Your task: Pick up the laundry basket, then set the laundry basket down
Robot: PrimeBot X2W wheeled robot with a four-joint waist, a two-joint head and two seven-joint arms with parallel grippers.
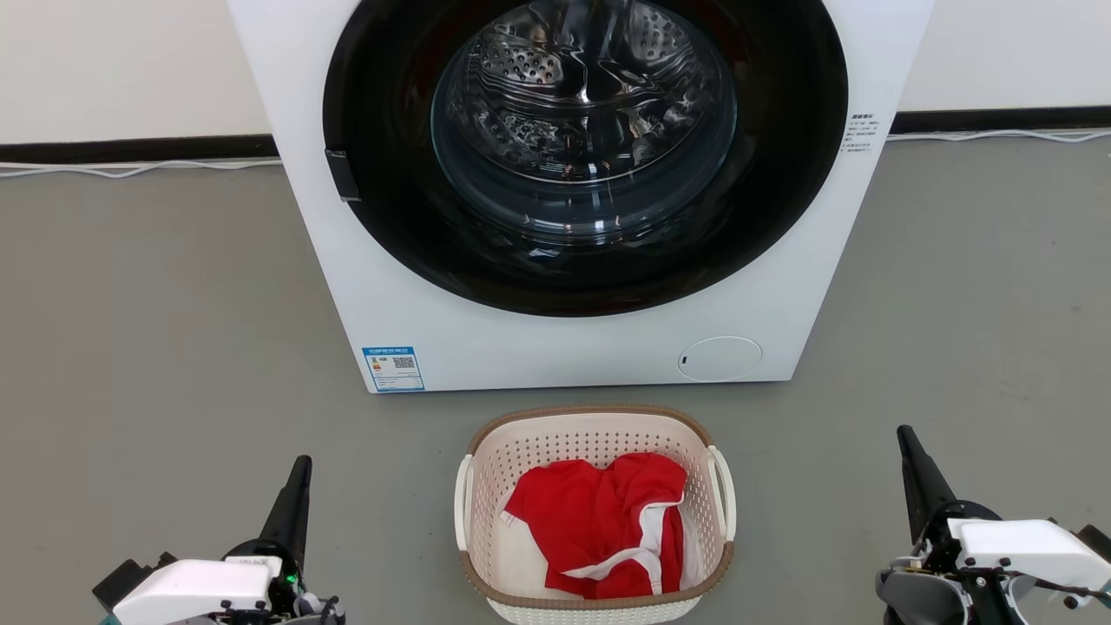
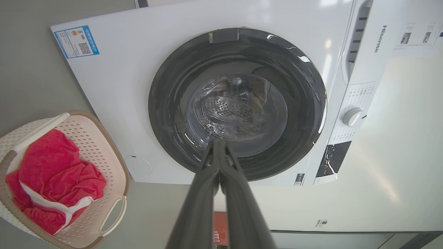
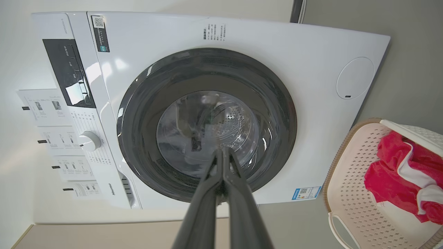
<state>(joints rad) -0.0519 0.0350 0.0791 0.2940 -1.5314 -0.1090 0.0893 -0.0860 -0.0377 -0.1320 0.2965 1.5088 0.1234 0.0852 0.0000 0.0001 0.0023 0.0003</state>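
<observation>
Illumination was bright and diffuse. Shadows on the floor [image 1: 156,347] were faint. Glare streaks marked the washing machine [image 2: 121,86] door rim and panel at upper right of the left wrist view. Both wrist views bent straight edges near the borders. The head view was sharp.

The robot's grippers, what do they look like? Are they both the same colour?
Yes, they match. The left gripper has two long, dark, pointy fingers on a round black base. Behind that is a boxy white wrist cover with a tiny green light. The right gripper looks the same, plus thin black cables behind it.
</observation>
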